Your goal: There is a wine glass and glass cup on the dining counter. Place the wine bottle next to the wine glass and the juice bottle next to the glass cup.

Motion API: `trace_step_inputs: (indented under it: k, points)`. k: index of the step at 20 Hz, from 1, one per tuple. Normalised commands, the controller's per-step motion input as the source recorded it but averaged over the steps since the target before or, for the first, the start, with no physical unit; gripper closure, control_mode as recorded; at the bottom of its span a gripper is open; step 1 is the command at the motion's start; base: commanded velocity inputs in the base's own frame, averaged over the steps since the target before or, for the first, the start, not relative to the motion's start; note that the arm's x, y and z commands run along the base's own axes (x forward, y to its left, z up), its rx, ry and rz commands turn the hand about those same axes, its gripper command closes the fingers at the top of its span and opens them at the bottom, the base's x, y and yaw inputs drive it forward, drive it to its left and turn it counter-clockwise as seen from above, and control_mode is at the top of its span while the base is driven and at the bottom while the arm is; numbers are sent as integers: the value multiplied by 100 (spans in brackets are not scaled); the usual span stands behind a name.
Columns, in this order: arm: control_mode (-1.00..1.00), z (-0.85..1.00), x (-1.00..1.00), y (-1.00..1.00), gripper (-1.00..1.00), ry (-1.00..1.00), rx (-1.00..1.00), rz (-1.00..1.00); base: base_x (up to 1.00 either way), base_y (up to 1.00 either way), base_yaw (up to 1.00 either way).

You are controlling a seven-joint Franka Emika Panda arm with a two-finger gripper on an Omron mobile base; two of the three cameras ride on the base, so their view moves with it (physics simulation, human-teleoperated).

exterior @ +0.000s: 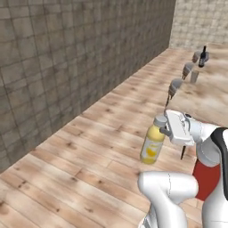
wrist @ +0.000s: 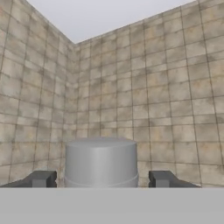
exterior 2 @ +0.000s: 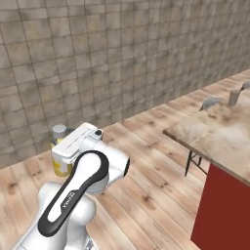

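No writing can be read anywhere; the pale label on the wine bottle is too small to make out.

The gripper holds the juice bottle in the air over the wooden floor, its jaws spread wide and pinching the bottle just below the grey cap. In the left base view the bottle leans slightly, cap toward 1 o'clock, with yellow liquid filling most of it. In the hand view the two dark fingertips sit at 8 and 4 o'clock on either side of the cap, and the tiled wall stands behind it.

The left base view shows the far end of the dining counter at 2 o'clock, with the wine bottle standing near 1 o'clock, well apart from the gripper. The glass cup stands nearer, just below the wine bottle. Stools line the counter's edge toward the open floor. A greyish shape beside the wine bottle may be the wine glass; I cannot tell.

The right base view shows the counter's near corner and red base at 4 o'clock, and the cup at 2 o'clock. The juice bottle is partly hidden behind the arm at 9 o'clock.

Open floor lies between bottle and counter.
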Motion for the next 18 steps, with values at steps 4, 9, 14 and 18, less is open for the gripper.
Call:
trace_step_inputs:
  k: [4,9,14,18]
  points:
    - [100,0,0,0,100,0,0,0,78,34,-27]
    - [100,0,0,0,100,0,0,0,79,35,-27]
    - [100,0,0,0,100,0,0,0,80,36,-27]
    - [100,0,0,0,100,0,0,0,80,37,-26]
